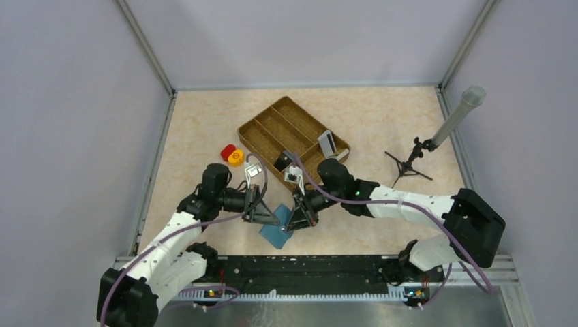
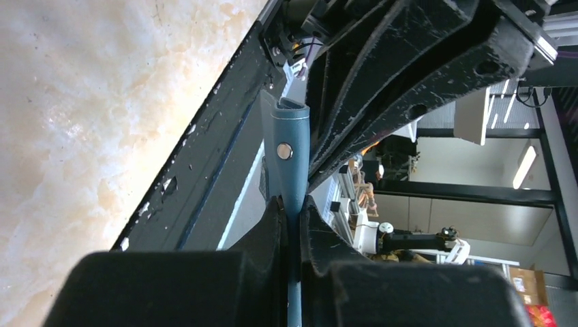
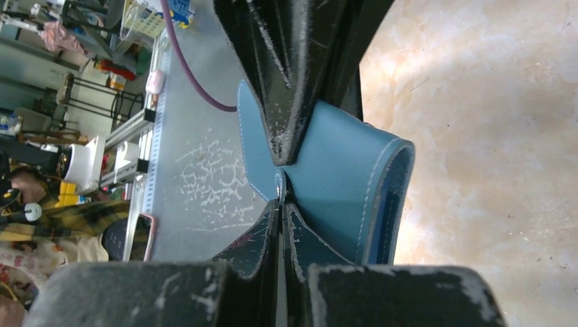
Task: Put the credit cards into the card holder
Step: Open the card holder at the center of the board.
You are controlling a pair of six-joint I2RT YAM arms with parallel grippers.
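Note:
The teal-blue card holder (image 1: 275, 235) is held up clear of the table between my two grippers. My left gripper (image 1: 271, 219) is shut on one of its flaps; in the left wrist view the blue leather (image 2: 292, 163) runs straight down between the left gripper (image 2: 293, 202) jaws. My right gripper (image 1: 298, 223) comes in from the other side. In the right wrist view the right gripper (image 3: 281, 199) is shut, its tips against the snap end of the folded card holder (image 3: 341, 170); a pinch on it does not show. A pale credit card (image 1: 328, 143) leans in the woven tray.
The brown divided tray (image 1: 272, 129) stands behind the grippers. Red (image 1: 227, 151) and yellow (image 1: 236, 159) round pieces lie to its left. A small tripod (image 1: 407, 162) carrying a grey tube (image 1: 458, 114) stands at the right. The metal frame rail (image 1: 307, 266) runs along the near edge.

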